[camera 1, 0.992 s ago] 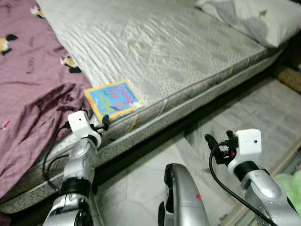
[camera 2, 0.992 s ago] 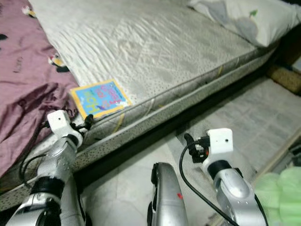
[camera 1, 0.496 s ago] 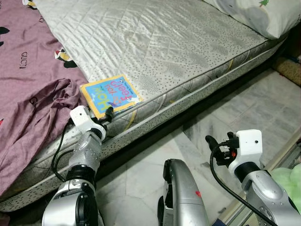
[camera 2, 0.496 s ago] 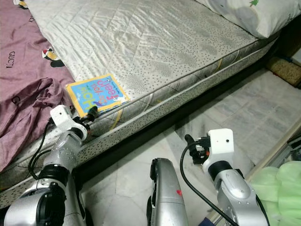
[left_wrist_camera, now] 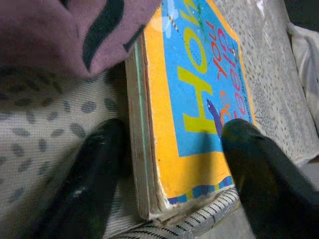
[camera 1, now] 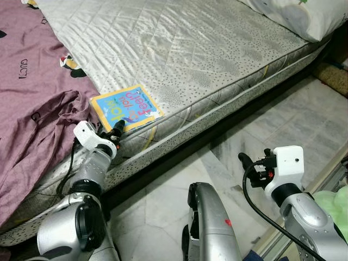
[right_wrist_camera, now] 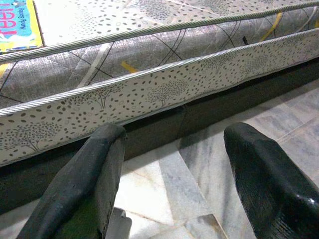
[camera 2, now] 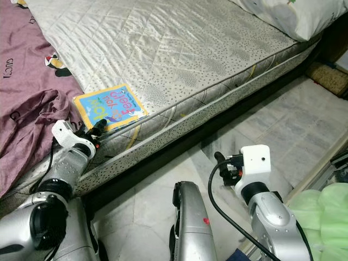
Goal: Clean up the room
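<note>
Book (camera 1: 126, 107): thin, blue cover with a yellow-orange border and bright lettering, worn page edges; lies flat at the mattress (camera 1: 206, 49) edge, about 10 o'clock in the head view.
Left gripper (camera 1: 116, 131): fingers apart, straddling the book's near corner.
Right gripper (camera 1: 243, 161): at 4 o'clock over the marble floor (camera 1: 163, 201), fingers apart, holding nothing.
Hidden: the title is partly covered by a finger (left_wrist_camera: 259, 174).
</note>
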Controlling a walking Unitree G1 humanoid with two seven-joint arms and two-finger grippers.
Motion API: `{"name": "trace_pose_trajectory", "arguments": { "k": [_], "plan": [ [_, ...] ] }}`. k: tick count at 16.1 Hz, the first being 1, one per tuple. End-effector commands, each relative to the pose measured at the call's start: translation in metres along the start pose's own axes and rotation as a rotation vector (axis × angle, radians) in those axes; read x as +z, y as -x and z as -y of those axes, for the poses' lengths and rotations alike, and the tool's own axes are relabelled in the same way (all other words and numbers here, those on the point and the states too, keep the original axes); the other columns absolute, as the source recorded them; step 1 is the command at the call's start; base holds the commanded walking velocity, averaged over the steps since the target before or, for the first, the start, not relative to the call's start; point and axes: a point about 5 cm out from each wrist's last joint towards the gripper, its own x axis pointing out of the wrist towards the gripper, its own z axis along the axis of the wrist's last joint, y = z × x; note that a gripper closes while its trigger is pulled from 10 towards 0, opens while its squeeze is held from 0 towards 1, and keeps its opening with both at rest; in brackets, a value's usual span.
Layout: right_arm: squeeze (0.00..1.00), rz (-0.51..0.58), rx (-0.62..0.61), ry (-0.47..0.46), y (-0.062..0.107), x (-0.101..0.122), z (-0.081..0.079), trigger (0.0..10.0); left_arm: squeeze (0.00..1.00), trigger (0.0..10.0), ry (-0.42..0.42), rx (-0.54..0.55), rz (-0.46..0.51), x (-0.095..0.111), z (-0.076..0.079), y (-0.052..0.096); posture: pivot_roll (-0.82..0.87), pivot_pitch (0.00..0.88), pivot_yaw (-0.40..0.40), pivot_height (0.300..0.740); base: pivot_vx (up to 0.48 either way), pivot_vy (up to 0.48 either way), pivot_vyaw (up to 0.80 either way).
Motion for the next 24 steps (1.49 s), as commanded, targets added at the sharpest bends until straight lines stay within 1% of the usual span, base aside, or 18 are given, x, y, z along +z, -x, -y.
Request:
{"name": "trace_pose_trajectory", "arguments": {
  "k": [1,2,5,6,7,8,10,11,13,15,16,17,18,20,21,22,23,24],
  "plan": [
    [0.00,-0.006,-0.032,0.021,0.002,0.000,0.008,10.0,0.00,0.0,0.020,-0.014,-0.068,-0.014,0.002,0.000,-0.31,0.221,-0.104,0.518,0.000,0.000,0.00],
    [0.00,-0.006,-0.033,0.022,0.002,0.000,0.008,10.0,0.00,0.0,0.030,-0.032,-0.069,-0.013,0.004,-0.001,-0.31,0.220,-0.104,0.518,0.000,0.000,0.00],
    [0.00,-0.001,-0.031,0.023,0.001,0.001,0.008,10.0,0.00,0.0,0.020,-0.031,-0.079,-0.012,0.004,-0.002,-0.30,0.213,-0.102,0.518,0.000,0.000,0.00],
    [0.00,0.010,-0.001,0.002,0.001,0.002,0.006,10.0,0.00,0.0,0.020,-0.032,-0.080,-0.013,0.004,-0.001,-0.30,0.208,-0.100,0.518,0.000,0.000,0.00],
    [0.00,0.020,0.051,-0.027,0.001,0.004,0.002,10.0,0.00,0.0,0.023,-0.036,-0.082,-0.013,0.004,-0.001,-0.30,0.206,-0.098,0.518,0.000,0.000,0.00],
    [0.00,0.031,0.137,-0.076,0.002,0.007,-0.006,10.0,0.00,0.0,0.024,-0.039,-0.083,-0.014,0.004,-0.001,-0.30,0.204,-0.096,0.518,0.000,0.000,0.00],
    [0.00,-0.007,0.286,-0.171,0.007,0.006,-0.019,10.0,0.00,0.0,0.020,-0.012,-0.070,-0.011,-0.001,0.000,-0.30,0.196,-0.094,0.518,0.000,0.000,0.00],
    [0.00,-0.016,0.333,-0.213,0.008,0.006,-0.022,10.0,0.00,0.0,0.019,-0.007,-0.066,-0.010,-0.002,0.000,-0.30,0.192,-0.094,0.518,0.000,0.000,0.00],
    [0.00,-0.032,0.401,-0.239,0.009,0.008,-0.026,10.0,0.00,0.0,0.016,-0.006,-0.061,-0.008,-0.003,0.000,-0.30,0.187,-0.093,0.518,0.000,0.000,0.00],
    [0.00,-0.035,0.414,-0.233,0.006,0.008,-0.025,10.0,0.00,0.0,0.029,-0.005,-0.055,-0.007,-0.003,0.000,-0.30,0.178,-0.091,0.518,0.000,0.000,0.00],
    [0.00,-0.033,0.403,-0.231,0.002,0.009,-0.024,10.0,0.00,0.0,0.055,-0.002,-0.042,-0.006,-0.004,0.000,-0.30,0.173,-0.092,0.518,0.000,0.000,0.00],
    [0.00,-0.032,0.394,-0.220,-0.001,0.009,-0.025,10.0,0.00,0.0,0.060,0.000,-0.039,-0.004,-0.005,0.000,-0.29,0.165,-0.090,0.518,0.000,0.000,0.00],
    [0.00,-0.029,0.379,-0.210,-0.004,0.010,-0.024,10.0,0.00,0.0,0.051,-0.004,-0.039,-0.004,-0.005,0.000,-0.29,0.161,-0.089,0.518,0.000,0.000,0.00],
    [0.00,-0.005,0.348,-0.190,-0.012,0.012,-0.023,10.0,0.00,0.0,0.045,0.004,-0.010,0.002,-0.007,0.001,-0.27,0.144,-0.083,0.518,0.000,0.000,0.00],
    [0.00,0.014,0.324,-0.184,-0.019,0.013,-0.023,10.0,0.00,0.0,0.029,-0.009,0.025,0.011,-0.003,-0.001,-0.25,0.128,-0.077,0.518,0.000,0.000,0.00],
    [0.00,0.028,0.309,-0.182,-0.024,0.013,-0.025,10.0,0.00,0.0,-0.003,-0.035,0.053,0.019,0.004,-0.004,-0.23,0.115,-0.071,0.518,0.000,0.000,0.00],
    [0.00,0.049,0.296,-0.181,-0.030,0.014,-0.028,10.0,0.00,0.0,-0.072,-0.086,0.089,0.032,0.016,-0.007,-0.21,0.096,-0.066,0.518,0.000,0.000,0.00],
    [0.00,0.066,0.287,-0.179,-0.040,0.015,-0.032,10.0,0.00,0.0,-0.115,-0.122,0.130,0.045,0.027,-0.010,-0.19,0.075,-0.060,0.518,0.000,0.000,0.00]
  ]
}}
